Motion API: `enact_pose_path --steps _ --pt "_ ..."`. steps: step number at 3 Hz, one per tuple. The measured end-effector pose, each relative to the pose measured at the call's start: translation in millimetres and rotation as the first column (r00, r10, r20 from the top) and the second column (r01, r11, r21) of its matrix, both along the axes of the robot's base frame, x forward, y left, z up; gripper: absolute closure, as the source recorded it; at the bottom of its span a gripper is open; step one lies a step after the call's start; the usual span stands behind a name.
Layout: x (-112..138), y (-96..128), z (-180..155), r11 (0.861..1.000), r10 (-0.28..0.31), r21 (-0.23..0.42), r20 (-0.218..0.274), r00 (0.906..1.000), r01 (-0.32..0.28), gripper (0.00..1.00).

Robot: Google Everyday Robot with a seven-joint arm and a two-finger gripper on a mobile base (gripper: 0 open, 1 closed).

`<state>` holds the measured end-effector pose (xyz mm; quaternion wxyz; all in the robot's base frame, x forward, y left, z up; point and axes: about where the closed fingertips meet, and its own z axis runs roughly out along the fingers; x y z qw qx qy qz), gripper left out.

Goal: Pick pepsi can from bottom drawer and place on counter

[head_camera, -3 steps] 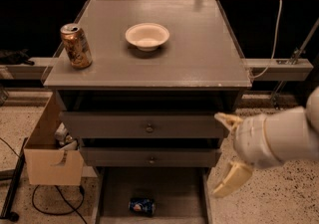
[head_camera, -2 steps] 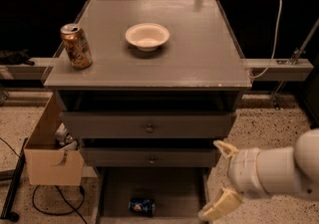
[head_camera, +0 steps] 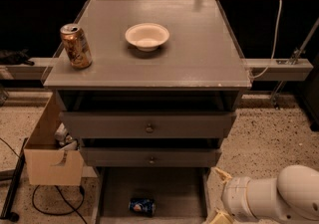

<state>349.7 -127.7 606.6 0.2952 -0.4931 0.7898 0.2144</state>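
We see the blue pepsi can (head_camera: 142, 206) lying sideways in the open bottom drawer (head_camera: 149, 185), below the counter (head_camera: 199, 54); our gripper (head_camera: 219, 195), fingers apart, sits to the drawer's right.

A gold can (head_camera: 76, 45) stands upright in the upper left, with a white bowl (head_camera: 147, 36) right of it. Two knobbed drawers (head_camera: 148, 126) fill mid-frame. A cardboard box (head_camera: 52, 163) sits lower left. The gripper (head_camera: 218, 194) is at lower right.

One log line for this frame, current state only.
phase: pre-grasp | gripper: open, empty, low right of bottom drawer | pepsi can: on its side in drawer, untouched | counter: bowl, gold can
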Motion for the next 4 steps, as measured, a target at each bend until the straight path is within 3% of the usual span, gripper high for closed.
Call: enact_pose_path --steps 1,3,4 --pt "0 0 0 1.000 0.000 0.000 0.000 1.0000 0.000 0.00" --pt "21 31 -47 1.000 0.022 0.007 0.026 0.9994 -0.022 0.00" --pt "67 36 -99 1.000 0.003 -0.006 0.039 0.9992 -0.003 0.00"
